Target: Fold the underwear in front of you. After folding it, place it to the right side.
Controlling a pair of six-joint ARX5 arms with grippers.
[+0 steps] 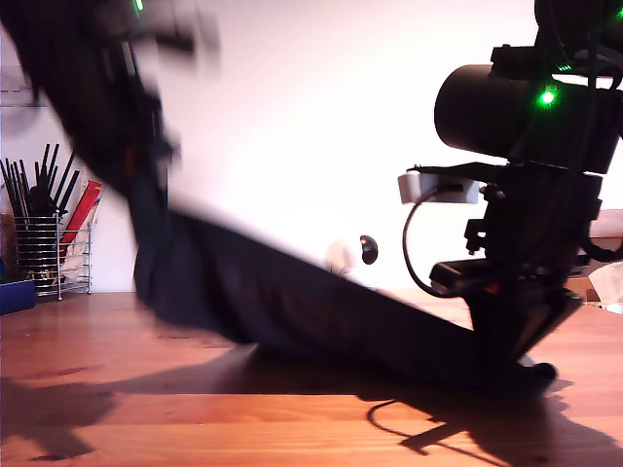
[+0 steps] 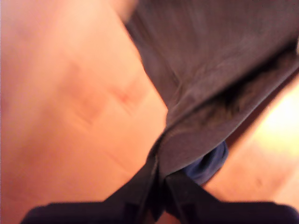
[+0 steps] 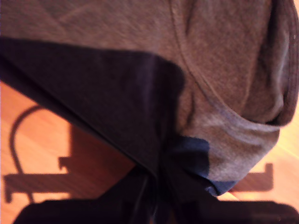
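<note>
The underwear (image 1: 292, 302) hangs as a dark sloping sheet over the wooden table (image 1: 195, 418), high at the exterior view's left and down on the boards at that view's right. Both wrist views show jaws pinched together on a bunched corner of the fabric: the first gripper (image 2: 159, 186) is clamped on one hemmed edge, the second gripper (image 3: 159, 186) on another. Which arm in the exterior view is which cannot be told for certain, since the raised arm is blurred.

To fold well, the lifted edge probably needs to come down on the table apart from the low one with the cloth kept taut, so the fabric lies without a crease, while the low grip pins its corner to the table.

At the exterior view's far left a wire basket (image 1: 54, 258) holds upright black sticks (image 1: 34, 180) and a red item (image 1: 83, 209), well apart from the garment.
</note>
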